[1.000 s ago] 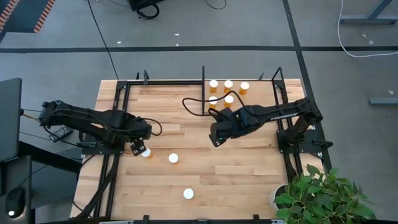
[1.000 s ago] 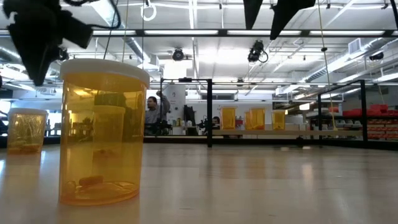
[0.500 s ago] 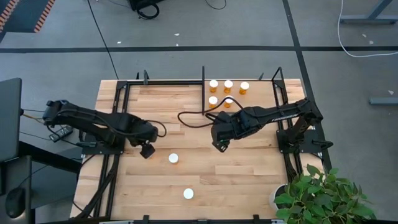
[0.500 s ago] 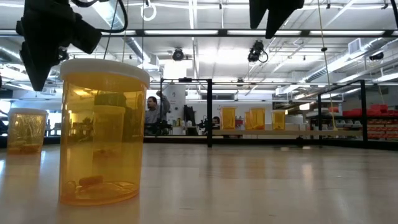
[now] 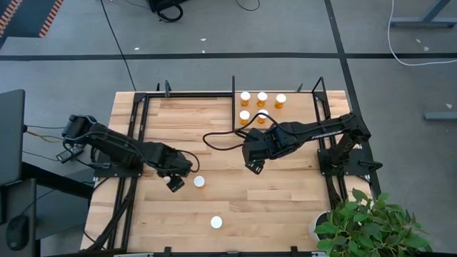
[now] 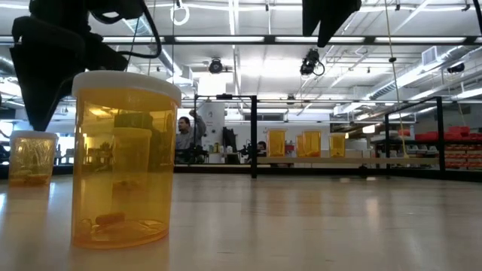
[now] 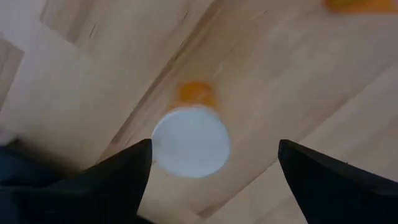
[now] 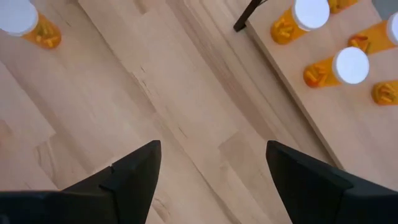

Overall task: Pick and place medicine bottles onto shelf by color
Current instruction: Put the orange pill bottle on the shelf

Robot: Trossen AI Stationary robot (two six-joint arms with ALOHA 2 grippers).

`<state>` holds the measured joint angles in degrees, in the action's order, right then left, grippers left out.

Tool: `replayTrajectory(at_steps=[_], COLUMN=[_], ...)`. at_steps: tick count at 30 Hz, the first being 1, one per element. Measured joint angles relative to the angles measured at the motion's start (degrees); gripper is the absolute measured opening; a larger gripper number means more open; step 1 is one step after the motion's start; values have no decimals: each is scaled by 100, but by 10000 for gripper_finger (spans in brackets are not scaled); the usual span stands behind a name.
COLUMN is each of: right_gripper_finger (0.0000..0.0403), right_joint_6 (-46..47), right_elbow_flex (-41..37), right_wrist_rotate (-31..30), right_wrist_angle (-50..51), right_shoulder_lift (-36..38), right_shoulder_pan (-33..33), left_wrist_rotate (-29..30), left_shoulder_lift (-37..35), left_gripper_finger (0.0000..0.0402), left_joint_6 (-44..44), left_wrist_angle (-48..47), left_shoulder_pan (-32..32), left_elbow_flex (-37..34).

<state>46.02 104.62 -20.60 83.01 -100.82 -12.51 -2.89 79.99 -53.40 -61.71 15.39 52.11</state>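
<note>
Under my open left gripper [image 7: 212, 152] stands an orange bottle with a white cap [image 7: 190, 140], upright on the tabletop. My fingers stand on either side of it, apart from it. The high view shows this gripper [image 5: 175, 183] left of a second bottle [image 5: 199, 182], and a third bottle [image 5: 216, 223] stands nearer the near edge. Several bottles [image 5: 262, 97] stand on the pale shelf [image 5: 296, 107] at the far right. My right gripper [image 5: 253, 166] hangs open over the table's middle, holding nothing.
In the low view the nearest bottle [image 6: 124, 158] fills the left foreground, with a farther bottle [image 6: 30, 158] under my left gripper [image 6: 36, 113]. Black metal bars [image 5: 233, 89] edge the shelf. A cable [image 5: 214, 135] loops beside my right arm. A potted plant [image 5: 364, 221] stands at the near right corner.
My left gripper has moved toward the table's right and near edge. It now stands over the leftmost bottle, which the high view still partly shows. My right gripper has turned in place. No bottle has moved.
</note>
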Motion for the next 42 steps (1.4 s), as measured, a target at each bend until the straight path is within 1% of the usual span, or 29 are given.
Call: replayTrajectory(at_steps=[4,12,18,25,31,38,42], right_gripper_finger=[298,298,298,298,298,298,298], right_joint_6=[69,219,292,348,348,348,348], right_elbow_flex=[-2,-2,-2,-2,-4,-4,-4], right_wrist_rotate=[-3,-59,-63,-64,-64,-64,-59], right_wrist_angle=[0,0,0,-2,0,0,17], right_shoulder_lift=[0,0,0,0,0,0,0], right_shoulder_pan=[0,0,0,0,2,2,2], left_wrist_rotate=[-3,123,163,178,178,159,161], left_shoulder_lift=[148,368,560,603,603,603,603], left_gripper_finger=[342,320,305,286,260,224,218], left_joint_6=[106,476,584,633,688,742,941], left_wrist_angle=[-152,-151,-114,-17,40,63,66], left_shoulder_pan=[-13,-13,-15,-17,-26,-188,-389], left_elbow_flex=[-4,-4,-4,-4,-4,-4,-4])
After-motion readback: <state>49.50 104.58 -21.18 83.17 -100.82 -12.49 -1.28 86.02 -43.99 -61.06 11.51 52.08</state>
